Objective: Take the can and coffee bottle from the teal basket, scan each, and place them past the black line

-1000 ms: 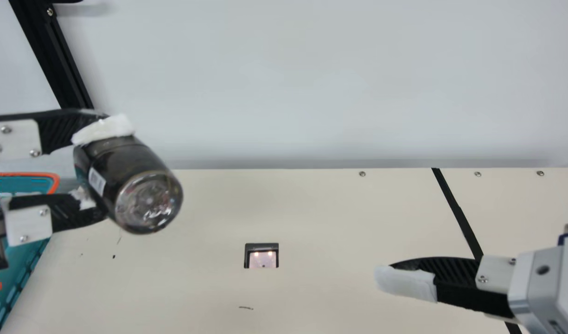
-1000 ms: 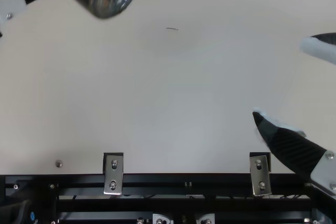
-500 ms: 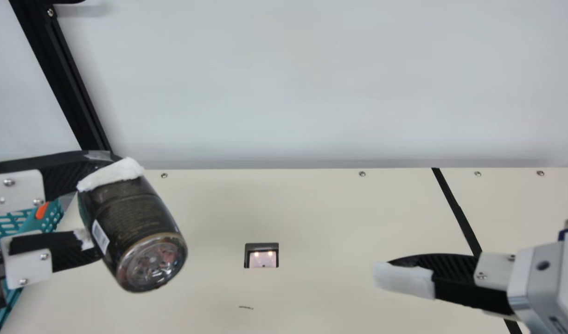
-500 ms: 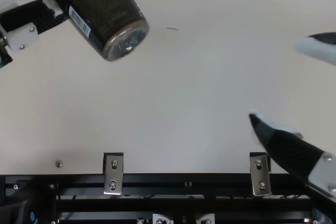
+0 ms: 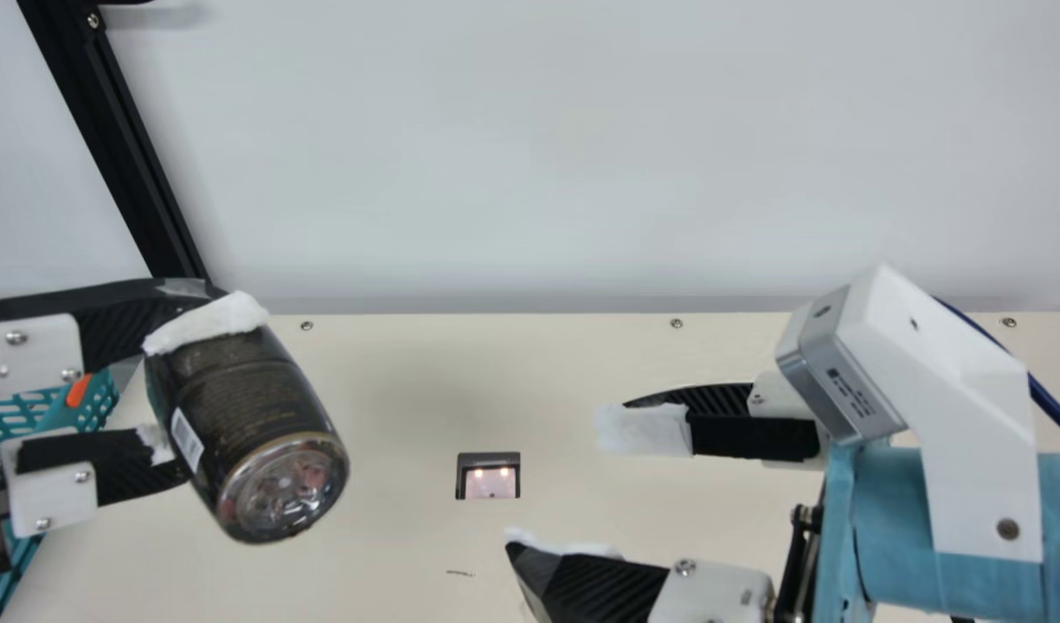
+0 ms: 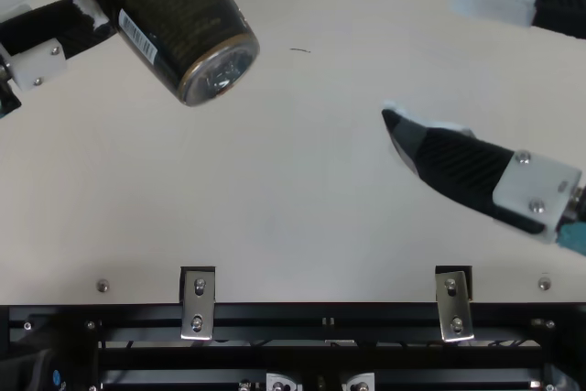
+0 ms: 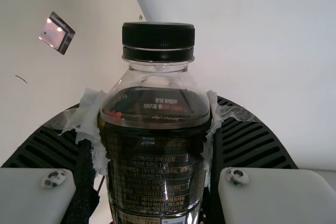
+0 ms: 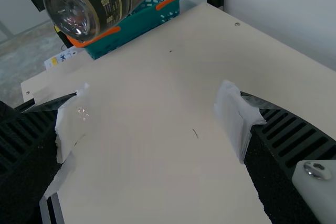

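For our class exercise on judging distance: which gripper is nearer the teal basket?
Left. The left gripper, holding the bottle, is near the teal basket; the right gripper is farther, across the table.

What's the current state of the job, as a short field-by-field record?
left gripper: shut on the coffee bottle, seen in the left wrist view
coffee bottle: raised above the table, tilted, its base toward the neck camera
barcode: turned toward the main and top cameras
scanner: lit, set in the table, right of the bottle in the main view
right gripper: open, nothing between its fingers
teal basket: orange-rimmed, at the table's left side
bottle scanned: cannot tell
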Robot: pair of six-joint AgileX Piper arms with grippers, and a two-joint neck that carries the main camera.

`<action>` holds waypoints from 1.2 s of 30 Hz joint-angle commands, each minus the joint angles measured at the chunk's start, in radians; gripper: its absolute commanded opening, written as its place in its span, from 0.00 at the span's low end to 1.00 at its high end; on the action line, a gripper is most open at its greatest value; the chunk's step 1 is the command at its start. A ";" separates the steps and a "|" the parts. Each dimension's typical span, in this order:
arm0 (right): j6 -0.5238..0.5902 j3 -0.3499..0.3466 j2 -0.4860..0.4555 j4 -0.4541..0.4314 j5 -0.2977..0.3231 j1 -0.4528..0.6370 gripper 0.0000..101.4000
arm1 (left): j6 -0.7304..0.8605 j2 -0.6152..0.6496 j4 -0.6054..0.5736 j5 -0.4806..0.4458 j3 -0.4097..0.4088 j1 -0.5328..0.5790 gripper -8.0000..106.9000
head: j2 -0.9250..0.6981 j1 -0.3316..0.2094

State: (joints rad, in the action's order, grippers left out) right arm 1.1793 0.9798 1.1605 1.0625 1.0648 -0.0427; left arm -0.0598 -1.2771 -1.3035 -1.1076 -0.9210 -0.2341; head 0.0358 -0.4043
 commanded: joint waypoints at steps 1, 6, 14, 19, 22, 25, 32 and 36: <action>0.000 0.000 0.000 0.000 0.000 0.000 1.00 | 0.000 0.000 0.000 0.000 0.000 0.000 0.16 | 0.003 -0.032; -0.032 0.011 0.004 0.025 0.000 -0.011 1.00 | 0.000 0.000 0.000 0.000 0.000 0.000 0.16 | 0.003 -0.032; -0.149 0.003 0.048 0.293 0.006 -0.006 1.00 | 0.000 0.000 0.000 0.000 0.000 0.000 0.16 | 0.003 -0.032; -0.213 -0.006 0.080 0.427 -0.012 -0.017 1.00 | 0.000 0.000 0.000 0.000 0.000 0.000 0.16 | 0.003 -0.032; -0.242 -0.007 0.101 0.492 -0.027 -0.026 1.00 | 0.000 0.000 0.000 0.000 0.000 0.000 0.16 | 0.003 -0.032; -0.269 -0.009 0.124 0.552 -0.042 -0.037 1.00 | 0.000 0.000 0.000 0.000 0.000 0.000 0.16 | 0.003 -0.032; -0.338 -0.020 0.167 0.671 -0.075 -0.065 1.00 | 0.000 0.000 0.000 0.000 0.000 0.000 0.16 | 0.003 -0.032; -0.418 -0.010 0.178 0.683 -0.071 -0.063 1.00 | 0.000 0.000 0.000 0.000 0.000 0.000 0.16 | 0.003 -0.032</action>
State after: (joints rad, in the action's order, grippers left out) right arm 0.7996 0.9665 1.3374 1.7458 0.9869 -0.1073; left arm -0.0598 -1.2771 -1.3035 -1.1076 -0.9210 -0.2341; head 0.0358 -0.4095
